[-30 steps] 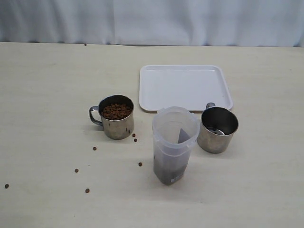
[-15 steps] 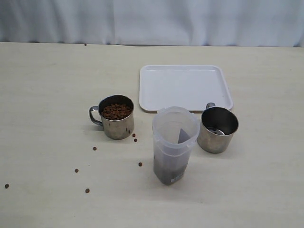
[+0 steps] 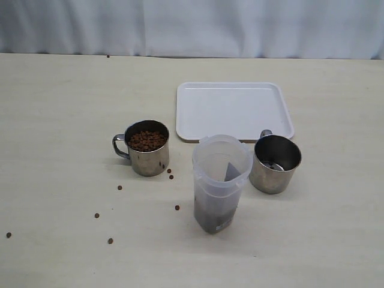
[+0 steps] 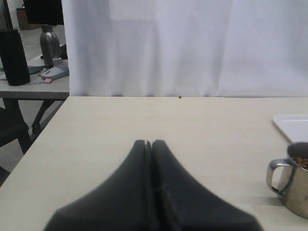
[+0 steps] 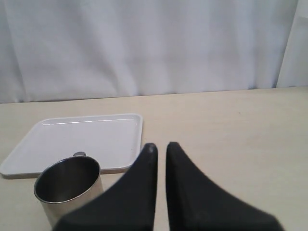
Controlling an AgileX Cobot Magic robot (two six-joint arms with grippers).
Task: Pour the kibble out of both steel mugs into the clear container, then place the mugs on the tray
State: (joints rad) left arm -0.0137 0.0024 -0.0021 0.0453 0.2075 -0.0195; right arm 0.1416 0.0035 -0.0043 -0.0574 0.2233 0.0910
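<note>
Nothing moves | left pincer (image 4: 148,144), right pincer (image 5: 160,147) pressed together, holding nothing | right mug (image 3: 275,163) empty | left mug (image 3: 147,157) holds kibble (image 3: 147,140) | tray (image 3: 234,108) without mugs

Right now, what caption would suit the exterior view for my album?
A kibble-filled steel mug, clear container holding no kibble, empty-looking steel mug and white tray, with stray pellets nearby.

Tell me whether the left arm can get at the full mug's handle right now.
Probably yes. The full mug has its handle turned toward the left arm's side, and nothing stands between it and the left gripper. The gripper is shut, so it would have to open first.
</note>
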